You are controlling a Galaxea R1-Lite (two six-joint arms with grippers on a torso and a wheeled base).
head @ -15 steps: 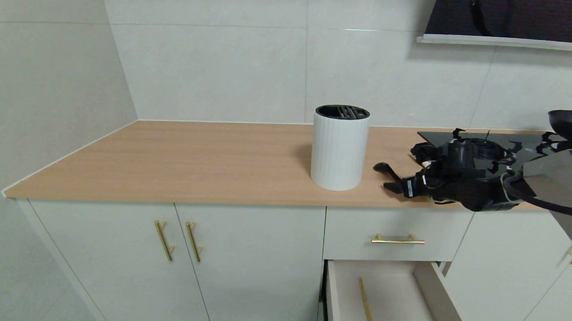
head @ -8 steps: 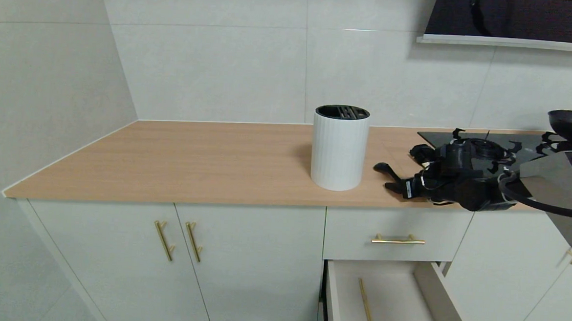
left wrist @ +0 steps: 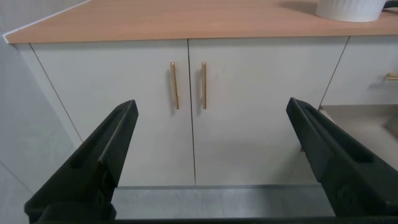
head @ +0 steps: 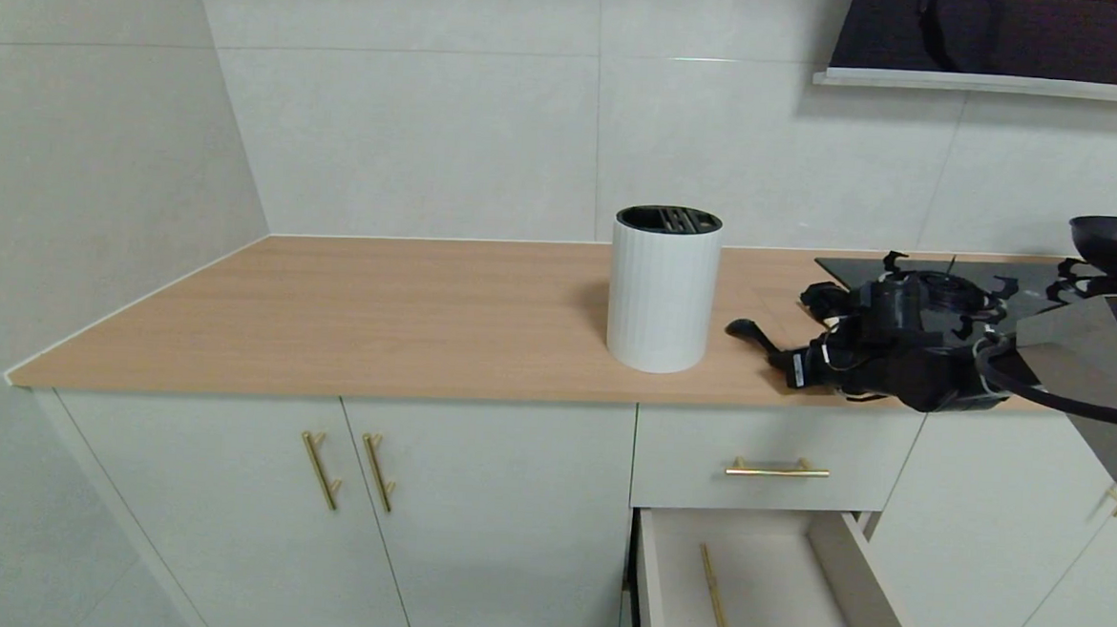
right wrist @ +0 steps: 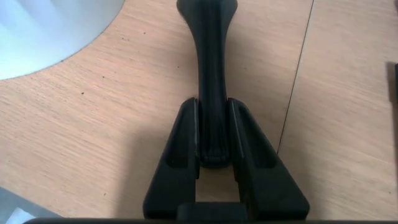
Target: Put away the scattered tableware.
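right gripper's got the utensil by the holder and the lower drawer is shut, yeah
No: the lower drawer is open, as the head view shows. The rest is right: the right gripper has its jaws shut on the utensil beside the holder.

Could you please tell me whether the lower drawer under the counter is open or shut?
Open. The lower drawer is pulled out, its inside shows from above, and a chopstick lies in it.

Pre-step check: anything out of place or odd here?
Nothing spilled or damaged. A black utensil is out beside the white holder, not in it, right gripper shut on its handle. Lower drawer stands open, chopstick inside.
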